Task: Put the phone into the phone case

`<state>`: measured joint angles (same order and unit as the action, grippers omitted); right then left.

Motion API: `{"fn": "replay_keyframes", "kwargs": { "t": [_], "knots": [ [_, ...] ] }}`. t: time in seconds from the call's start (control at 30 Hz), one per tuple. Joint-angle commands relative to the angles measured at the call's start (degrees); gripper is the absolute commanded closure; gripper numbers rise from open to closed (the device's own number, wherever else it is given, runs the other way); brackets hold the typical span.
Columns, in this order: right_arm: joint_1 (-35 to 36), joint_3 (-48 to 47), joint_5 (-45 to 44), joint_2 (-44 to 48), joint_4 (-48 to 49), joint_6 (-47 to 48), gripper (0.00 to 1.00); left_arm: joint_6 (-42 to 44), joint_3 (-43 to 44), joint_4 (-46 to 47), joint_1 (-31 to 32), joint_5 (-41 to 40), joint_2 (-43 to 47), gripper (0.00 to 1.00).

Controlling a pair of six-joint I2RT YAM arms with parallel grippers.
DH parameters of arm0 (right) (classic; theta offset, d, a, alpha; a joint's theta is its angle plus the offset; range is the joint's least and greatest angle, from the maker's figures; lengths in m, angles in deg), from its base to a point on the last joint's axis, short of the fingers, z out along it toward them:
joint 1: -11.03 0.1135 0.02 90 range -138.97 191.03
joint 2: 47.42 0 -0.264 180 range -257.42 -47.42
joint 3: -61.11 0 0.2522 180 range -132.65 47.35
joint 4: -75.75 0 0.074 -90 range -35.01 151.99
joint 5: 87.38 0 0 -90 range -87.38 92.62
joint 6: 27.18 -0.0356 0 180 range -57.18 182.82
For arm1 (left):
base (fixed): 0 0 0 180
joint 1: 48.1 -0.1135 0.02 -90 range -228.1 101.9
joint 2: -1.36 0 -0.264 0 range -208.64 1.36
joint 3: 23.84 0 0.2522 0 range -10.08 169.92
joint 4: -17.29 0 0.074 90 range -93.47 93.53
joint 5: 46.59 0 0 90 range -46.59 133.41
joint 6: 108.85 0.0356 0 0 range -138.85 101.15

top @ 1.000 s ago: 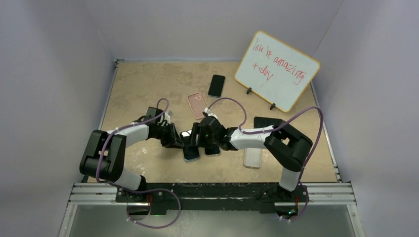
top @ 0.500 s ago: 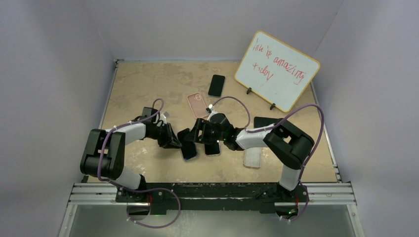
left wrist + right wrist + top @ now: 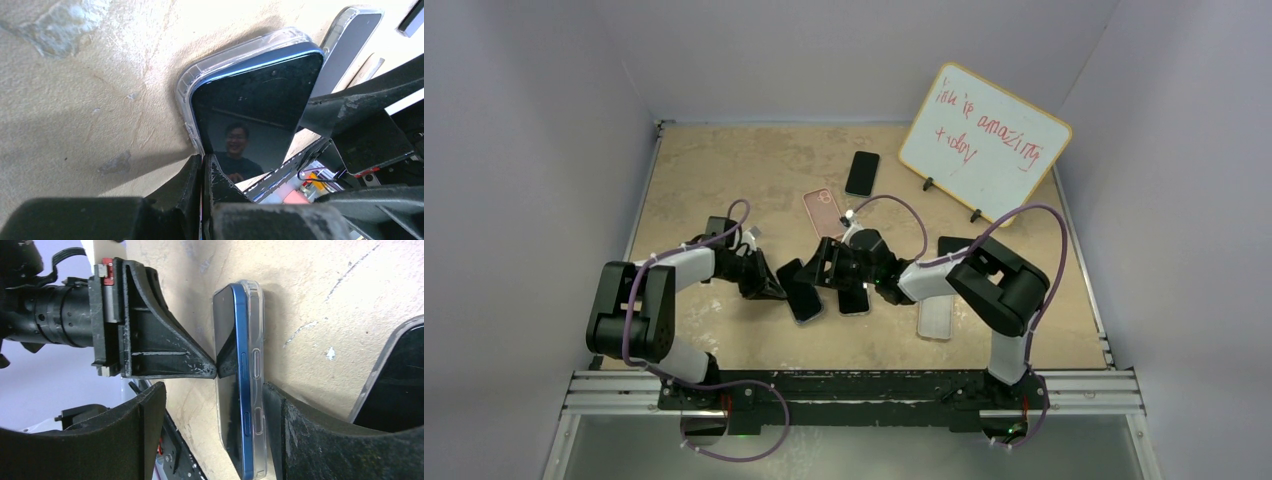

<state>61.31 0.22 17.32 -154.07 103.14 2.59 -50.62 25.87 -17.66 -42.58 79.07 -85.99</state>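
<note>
A blue phone (image 3: 801,293) with a dark screen lies in a clear case (image 3: 186,85) and is tipped up off the table. The left wrist view shows its screen (image 3: 255,95). The right wrist view shows its blue edge (image 3: 241,340) against the clear case (image 3: 257,330). My left gripper (image 3: 773,288) is shut, and its tip (image 3: 204,157) presses on the screen's edge; it also shows in the right wrist view (image 3: 212,371). My right gripper (image 3: 826,272) is open and straddles the phone and case (image 3: 214,387). Its far finger (image 3: 300,425) is by the case's back.
A second phone in a clear case (image 3: 855,298) lies just right of the first. A pink case (image 3: 822,213), a black phone (image 3: 862,173), a pale case (image 3: 934,320), a dark flat item (image 3: 959,246) and a whiteboard (image 3: 984,143) lie around.
The phone and case have swung left and tilted up. My left gripper has moved only slightly left. My right gripper has shifted slightly left with the phone.
</note>
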Motion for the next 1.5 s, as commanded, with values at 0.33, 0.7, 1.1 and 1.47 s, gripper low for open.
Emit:
{"fn": "replay_keyframes", "kwargs": {
  "t": [0.33,0.7,1.1,1.47],
  "knots": [
    [1.66,-3.32,9.75,-0.01,9.76,-3.24,0.29,1.76,2.44,0.28,0.03,-2.24,-1.11,0.87],
    [1.75,-3.45,9.6,-1.39,10.49,-2.47,0.29,2.96,4.61,-4.56,-0.07,-4.94,-0.28,0.63],
    [2.87,-7.36,12.07,-5.05,6.61,-1.9,0.3,2.2,3.07,-4.21,-0.33,-5.74,1.04,0.89],
    [2.7,-6.76,14.03,-6.04,4.54,-2.57,0.33,1.53,2.38,1.07,-0.33,-2.24,-0.55,1.0]
  ]
}}
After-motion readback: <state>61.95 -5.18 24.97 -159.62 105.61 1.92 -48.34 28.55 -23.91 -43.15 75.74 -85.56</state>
